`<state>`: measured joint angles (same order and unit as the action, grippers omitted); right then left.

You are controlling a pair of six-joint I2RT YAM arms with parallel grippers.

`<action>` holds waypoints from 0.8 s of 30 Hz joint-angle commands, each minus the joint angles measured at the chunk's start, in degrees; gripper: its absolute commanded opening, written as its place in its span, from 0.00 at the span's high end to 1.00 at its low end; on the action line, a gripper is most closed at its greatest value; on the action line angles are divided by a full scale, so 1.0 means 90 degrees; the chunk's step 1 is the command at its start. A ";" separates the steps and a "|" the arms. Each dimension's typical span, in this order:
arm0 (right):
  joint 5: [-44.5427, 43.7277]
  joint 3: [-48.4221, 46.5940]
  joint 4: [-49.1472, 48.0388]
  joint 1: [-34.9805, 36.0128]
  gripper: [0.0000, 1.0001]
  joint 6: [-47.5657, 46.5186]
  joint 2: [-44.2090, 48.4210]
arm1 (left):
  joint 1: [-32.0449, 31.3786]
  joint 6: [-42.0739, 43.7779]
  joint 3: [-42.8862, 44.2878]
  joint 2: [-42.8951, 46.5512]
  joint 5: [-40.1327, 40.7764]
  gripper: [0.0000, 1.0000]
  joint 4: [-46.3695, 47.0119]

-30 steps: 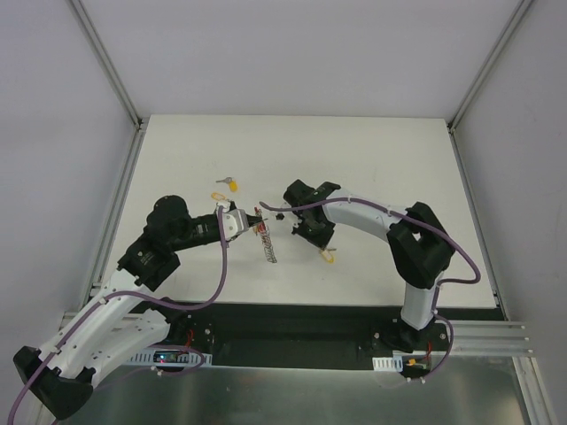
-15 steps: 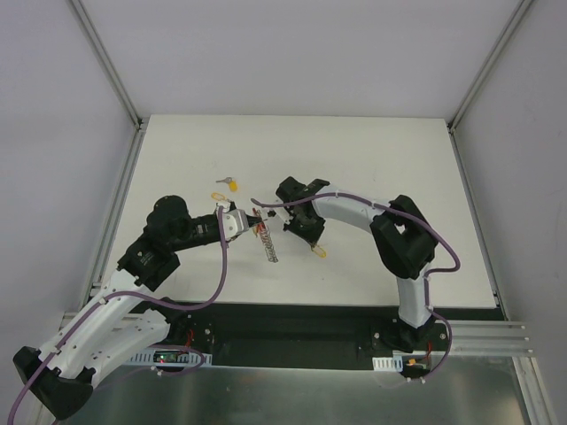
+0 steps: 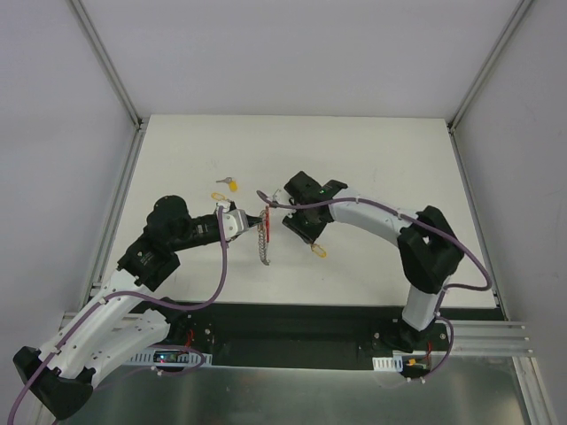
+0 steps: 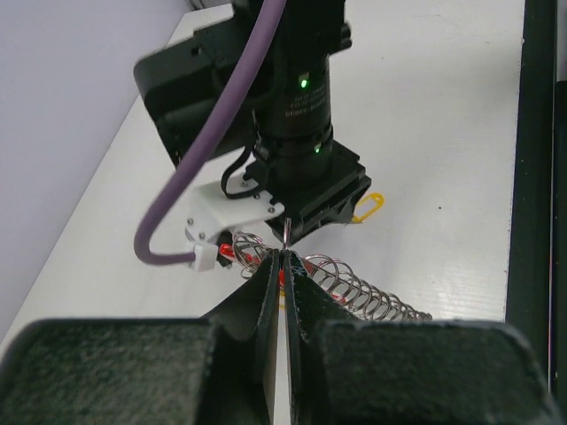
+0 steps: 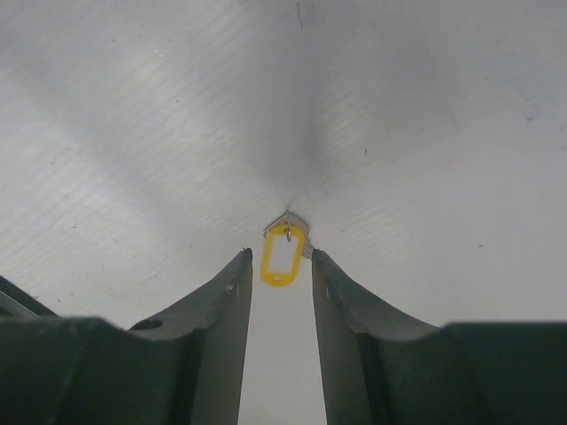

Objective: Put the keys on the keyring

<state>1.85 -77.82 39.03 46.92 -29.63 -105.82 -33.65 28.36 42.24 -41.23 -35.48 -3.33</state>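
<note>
Red-looped keyring (image 3: 264, 223), its loop mostly hidden, is clamped by the fully closed left gripper (image 4: 282, 257) just beside the right gripper (image 5: 281, 264), whose fingers (image 5: 221, 310) stand narrowly parted around a yellow key (image 5: 283, 253) tag, actual pinching being unclear.

surface: flat white matte tabletop (image 3: 381, 168), a few faint specks | walls: plain pale grey panels (image 3: 292, 53) behind and at both sides | frame: silver aluminium corner posts (image 3: 106, 62) | near edge: black base strip (image 3: 301, 312), then grey metal sheet (image 3: 292, 390) | light: even, soft shadows
</note>
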 commanded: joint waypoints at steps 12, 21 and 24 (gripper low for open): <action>0.0644 0.3479 -0.4199 -0.0622 0.68 0.0811 0.2539 | 0.0077 0.0081 0.0102 0.0001 -0.0130 1.00 0.0273; 0.1083 0.3881 -0.5088 -0.0769 0.71 0.0880 0.2276 | 0.0077 0.0081 0.0102 -0.0008 -0.0129 1.00 0.0263; 0.1162 0.3881 -0.5156 -0.0770 0.73 0.0899 0.2188 | 0.0077 0.0081 0.0092 -0.0028 -0.0129 1.00 0.0273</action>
<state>9.34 -43.16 -2.28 40.25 -22.63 -85.69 -33.65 28.34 42.24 -41.65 -35.48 -3.33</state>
